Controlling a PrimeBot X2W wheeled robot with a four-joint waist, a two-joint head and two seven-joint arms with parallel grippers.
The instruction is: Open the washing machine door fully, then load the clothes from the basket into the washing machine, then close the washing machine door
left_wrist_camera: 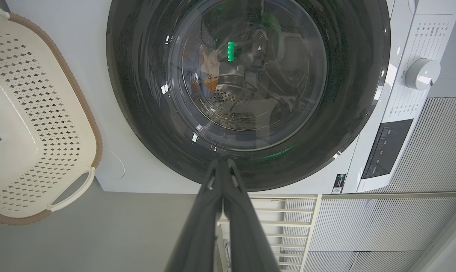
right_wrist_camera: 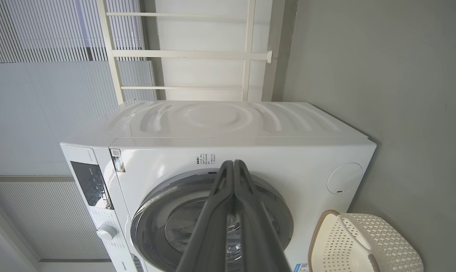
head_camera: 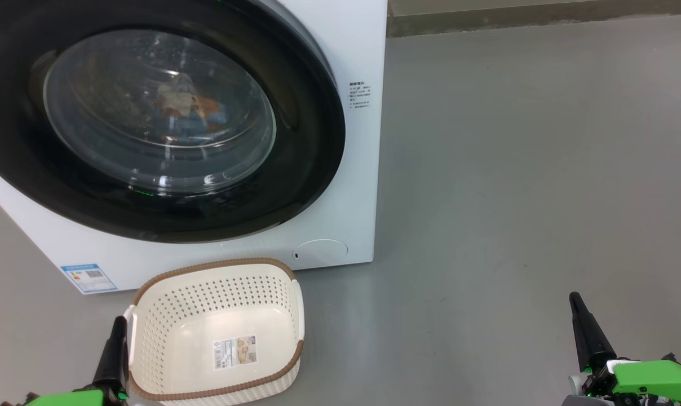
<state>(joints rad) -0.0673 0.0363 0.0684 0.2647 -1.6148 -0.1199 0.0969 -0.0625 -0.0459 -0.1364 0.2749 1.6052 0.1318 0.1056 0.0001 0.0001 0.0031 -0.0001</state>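
The washing machine (head_camera: 357,51) stands white at the upper left. Its door (head_camera: 295,169), a glossy black ring around bulging glass, lies shut flat against the front. Through the glass the clothes (head_camera: 185,107) show inside the drum as blue and orange-brown fabric, as they do in the left wrist view (left_wrist_camera: 209,77). The basket (head_camera: 205,299) sits on the floor before the machine, holding nothing but a paper label. My left gripper (head_camera: 118,322) is shut beside the basket's left handle, fingers together (left_wrist_camera: 222,163). My right gripper (head_camera: 574,299) is shut over bare floor at the lower right, fingers pressed together (right_wrist_camera: 233,163).
Grey floor (head_camera: 515,169) stretches to the machine's right. A round service flap (head_camera: 319,251) and a blue sticker (head_camera: 88,277) mark the machine's lower front. A knob (left_wrist_camera: 422,73) and dark panel sit on its control strip. A white rack (right_wrist_camera: 182,53) stands behind it.
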